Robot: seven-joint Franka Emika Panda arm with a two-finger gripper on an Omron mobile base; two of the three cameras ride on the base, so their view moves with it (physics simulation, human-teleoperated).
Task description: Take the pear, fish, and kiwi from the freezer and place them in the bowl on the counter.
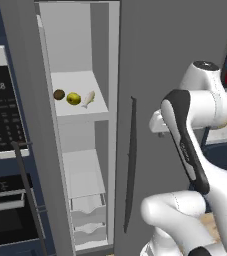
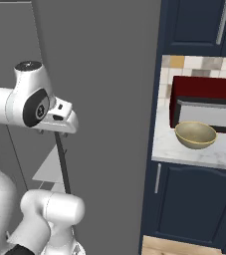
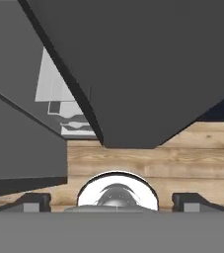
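1. Your tool (image 3: 111,200) is released, jaws spread wide with nothing between them; both dark fingertips (image 3: 34,201) sit far apart at the bottom of the hand view.
2. Tool points down along the freezer door (image 3: 148,64); beyond the tips you see the wood floor (image 3: 133,160) and the door's lower edge.
3. In the hand view, up and left of the tool, white freezer drawers (image 3: 71,121) show through the gap beside the door.
4. In the left base view the arm's hand end sits just right of the door's long dark handle (image 1: 131,165), apart from it as far as you can tell.
5. Freezer (image 1: 80,125) is open, well left of the tool. On its white shelf (image 1: 92,111) lie the kiwi (image 1: 59,94), pear (image 1: 73,98) and fish (image 1: 88,99) in a row, kiwi farthest from the tool, fish nearest, pear between and just beside both.
6. Bowl (image 2: 195,135) is well off to the tool's right on the tabletop (image 2: 184,149), upright, in front of a dark red appliance (image 2: 204,107).
7. Microwave panel (image 1: 2,110) is left of the freezer, farthest from the tool.
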